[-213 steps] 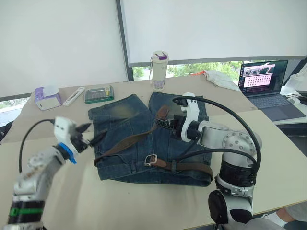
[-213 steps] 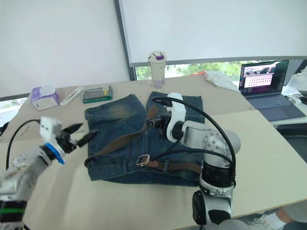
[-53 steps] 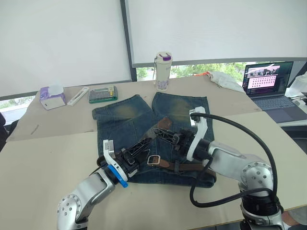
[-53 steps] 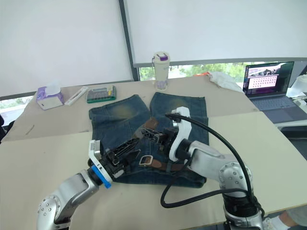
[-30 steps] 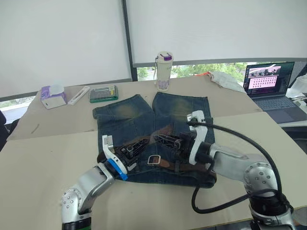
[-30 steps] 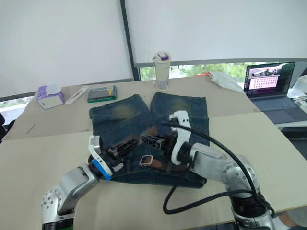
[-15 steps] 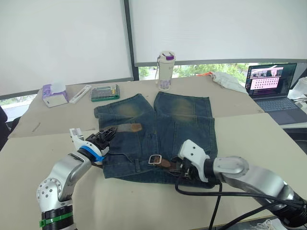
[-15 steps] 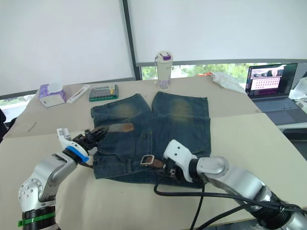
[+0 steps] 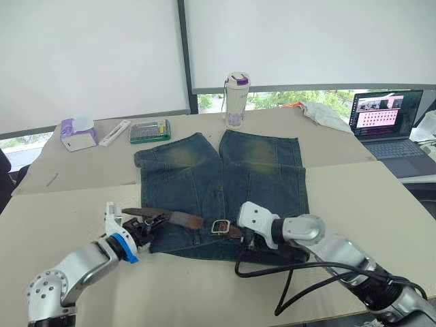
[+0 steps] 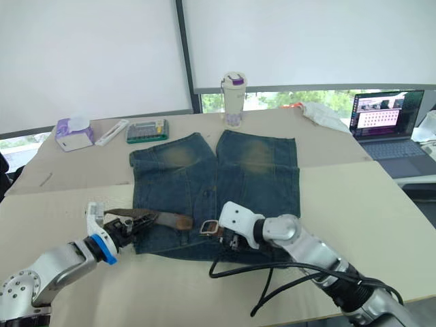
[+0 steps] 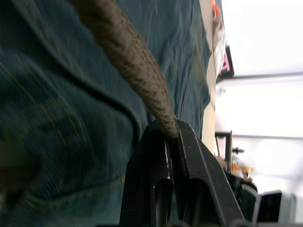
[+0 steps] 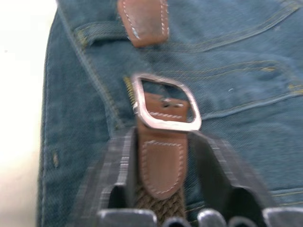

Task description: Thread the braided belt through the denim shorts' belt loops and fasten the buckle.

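On a beige counter [image 9: 381, 204], denim shorts [image 9: 225, 184] lie flat, waistband nearest the robot, as it works the braided belt [image 9: 178, 218] along the band. The left gripper [image 9: 151, 223] has its fingers clamped on the belt's free end at the shorts' left edge, apparently to bring its tip toward the buckle. The right gripper [image 12: 161, 189] straddles the strap behind the silver buckle [image 12: 165, 104] with fingers parted, likely steadying it for fastening. No brand or writing is readable.
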Tool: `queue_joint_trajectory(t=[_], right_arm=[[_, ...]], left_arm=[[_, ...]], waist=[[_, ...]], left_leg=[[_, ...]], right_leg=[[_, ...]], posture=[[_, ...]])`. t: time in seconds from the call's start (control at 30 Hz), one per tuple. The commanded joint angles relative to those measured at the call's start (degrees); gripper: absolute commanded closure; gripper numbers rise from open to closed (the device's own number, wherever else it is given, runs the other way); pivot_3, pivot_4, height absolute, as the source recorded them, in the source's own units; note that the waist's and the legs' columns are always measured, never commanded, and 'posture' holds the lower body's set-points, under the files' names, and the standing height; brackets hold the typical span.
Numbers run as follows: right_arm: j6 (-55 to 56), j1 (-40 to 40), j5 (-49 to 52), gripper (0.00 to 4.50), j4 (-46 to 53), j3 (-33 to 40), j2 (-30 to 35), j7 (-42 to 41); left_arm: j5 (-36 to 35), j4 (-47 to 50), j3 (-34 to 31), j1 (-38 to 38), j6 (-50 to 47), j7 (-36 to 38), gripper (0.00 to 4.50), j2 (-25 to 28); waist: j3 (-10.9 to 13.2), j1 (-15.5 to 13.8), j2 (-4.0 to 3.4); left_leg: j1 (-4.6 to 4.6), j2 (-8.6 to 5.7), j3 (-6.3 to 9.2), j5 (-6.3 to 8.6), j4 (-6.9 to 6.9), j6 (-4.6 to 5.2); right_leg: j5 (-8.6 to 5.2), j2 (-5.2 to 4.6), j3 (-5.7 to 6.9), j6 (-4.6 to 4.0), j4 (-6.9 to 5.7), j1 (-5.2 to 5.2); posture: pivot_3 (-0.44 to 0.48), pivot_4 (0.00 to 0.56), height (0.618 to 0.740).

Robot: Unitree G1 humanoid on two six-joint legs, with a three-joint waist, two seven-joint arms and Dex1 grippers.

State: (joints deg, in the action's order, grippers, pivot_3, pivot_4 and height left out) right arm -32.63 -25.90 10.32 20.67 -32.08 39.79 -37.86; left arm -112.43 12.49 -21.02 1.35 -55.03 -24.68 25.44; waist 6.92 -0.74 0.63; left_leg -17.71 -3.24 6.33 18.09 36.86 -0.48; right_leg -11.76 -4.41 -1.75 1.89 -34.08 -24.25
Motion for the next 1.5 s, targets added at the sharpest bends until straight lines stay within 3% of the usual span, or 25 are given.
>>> queue_joint_trajectory(t=[0.03, 0.1, 0.4, 0.63, 0.77, 0.83, 1.0, 1.17, 1.5], right_arm=[[-0.35, 1.06, -1.7, 3.99, 2.37, 2.14, -0.51, -0.72], [-0.81, 1.73, -2.1, 4.47, 3.29, 2.8, -0.55, -0.93], [-0.91, 3.78, -3.73, 4.47, 4.52, 4.72, -1.49, -0.99], [1.43, 4.12, -5.98, 4.47, 4.42, 4.76, -2.97, -1.32], [4.31, 3.71, -4.81, 4.47, 5.38, 5.52, -2.14, -5.47], [4.87, 3.63, -2.25, 3.8, 7.25, 6.7, -0.81, -9.69], [12.17, 1.1, -7.33, 2.13, 5.52, 4.72, 1.56, -13.79], [21.2, -2.79, -17.07, 2.13, -1.83, 0.13, -0.5, -13.32], [27.26, -5.64, -22.83, 2.13, -8.91, -2.26, -7.58, -15.23]], left_arm=[[-0.57, 3.65, 0.29, -0.09, 1.08, -0.5, 4.5, 0.07], [-0.57, 2.85, -0.72, -0.82, 0.19, 0.18, 4.5, 1.7], [-0.57, 2.31, -5.22, -6.66, -1.83, 3.09, 4.5, 6.47], [-0.57, 5.53, -2.29, -8.43, 2.55, -4.12, 4.5, 8.55], [-0.57, 6.56, -0.65, -9.03, 5.69, -7.05, 4.5, 9.83], [0.68, 7.11, 0.0, -8.43, 5.55, -5.72, 4.5, 11.19], [1.06, 6.03, 0.47, -6.84, 5.59, -2.46, 4.5, 13.63], [2.13, 4.95, 0.99, -6.68, 5.41, -0.38, 4.5, 15.59], [1.77, 6.16, 1.23, -7.7, 5.58, -0.08, 4.5, 17.47]], waist=[[0.0, 0.07, 0.0], [0.0, 0.11, 0.0], [0.02, 0.01, -0.02], [0.03, 0.11, -0.02], [0.05, 0.15, -0.05], [0.06, 0.16, -0.06], [0.11, 0.26, -0.1], [0.14, 0.4, -0.09], [0.15, 0.45, -0.1]], left_leg=[[0.0, 0.02, 0.0, 0.0, 0.0, 0.0], [0.01, 0.06, -0.01, 0.0, -0.01, -0.02], [0.02, 0.03, 0.0, 0.0, -0.02, 0.0], [0.01, 0.06, 0.0, 0.02, -0.03, 0.01], [0.01, 0.07, 0.0, 0.02, -0.03, 0.0], [0.03, 0.06, -0.02, 0.02, -0.04, 0.0], [0.03, 0.07, -0.03, 0.02, -0.04, 0.0], [0.04, 0.06, -0.06, 0.01, -0.06, -0.01], [0.06, 0.06, -0.03, -0.01, -0.07, -0.04]], right_leg=[[0.01, 0.01, 0.0, -0.01, 0.0, 0.01], [0.02, 0.03, -0.01, -0.03, -0.01, 0.01], [0.01, 0.02, 0.02, -0.03, 0.01, 0.01], [0.0, 0.02, 0.03, -0.03, 0.0, 0.02], [0.01, 0.02, 0.02, -0.03, 0.0, 0.01], [0.01, 0.03, 0.02, -0.03, 0.0, 0.02], [0.0, 0.05, 0.03, -0.03, 0.0, 0.02], [-0.01, 0.07, 0.06, -0.04, 0.01, 0.02], [0.0, 0.06, 0.05, -0.06, 0.0, 0.0]], posture=[[0.0, 0.15, 0.74], [0.0, 0.15, 0.74], [0.0, 0.15, 0.74], [0.0, 0.15, 0.74], [0.0, 0.15, 0.74], [0.0, 0.15, 0.74], [0.0, 0.15, 0.74], [0.0, 0.15, 0.74], [0.0, 0.15, 0.74]])
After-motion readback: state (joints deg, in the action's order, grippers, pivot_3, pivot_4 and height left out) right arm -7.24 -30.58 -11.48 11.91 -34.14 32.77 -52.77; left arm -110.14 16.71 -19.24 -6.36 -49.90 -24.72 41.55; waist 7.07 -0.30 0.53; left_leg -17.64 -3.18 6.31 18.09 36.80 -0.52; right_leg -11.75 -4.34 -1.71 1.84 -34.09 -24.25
